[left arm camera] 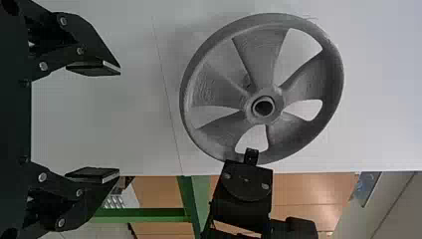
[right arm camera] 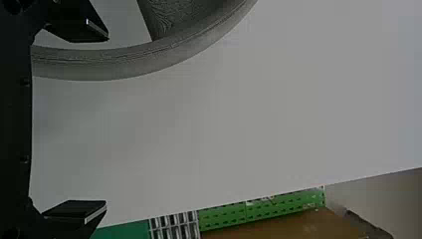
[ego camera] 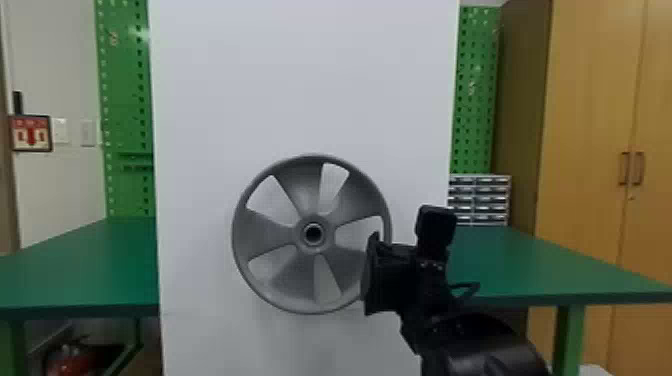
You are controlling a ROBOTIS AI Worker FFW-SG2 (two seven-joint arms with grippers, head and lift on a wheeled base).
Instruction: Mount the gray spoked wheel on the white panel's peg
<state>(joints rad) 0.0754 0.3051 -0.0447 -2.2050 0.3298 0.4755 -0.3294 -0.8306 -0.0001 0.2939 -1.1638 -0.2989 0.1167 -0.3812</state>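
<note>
A black robot arm rises from the near right and bends left, bringing the right gripper [ego camera: 371, 272] to the lower right side of a gray wheel [ego camera: 272, 232]. That gripper is open, its two flat fingers wide apart: in its wrist view, one overlaps a gap between spokes, the other lies beyond the rim. The left gripper [left arm camera: 119, 124] is open too, its fingers pointing toward the wheel and well apart from it.

The wheel stands upright in front of a tall white panel [ego camera: 300, 90], about midway between the panel's left and right edges. Its round face looks toward the near side, and its axle line runs from near to far. Whether the wheel sits on a peg cannot be told.

The wheel is dull gray, with fine ridged lines over its surface. Five broad, fan-shaped spokes join a smooth ring rim to a raised hub with a round, dark hole. The panel is flat and smooth. A green table [ego camera: 540, 262] shows to either side, with a wooden cabinet [ego camera: 590, 125] at the far right.
</note>
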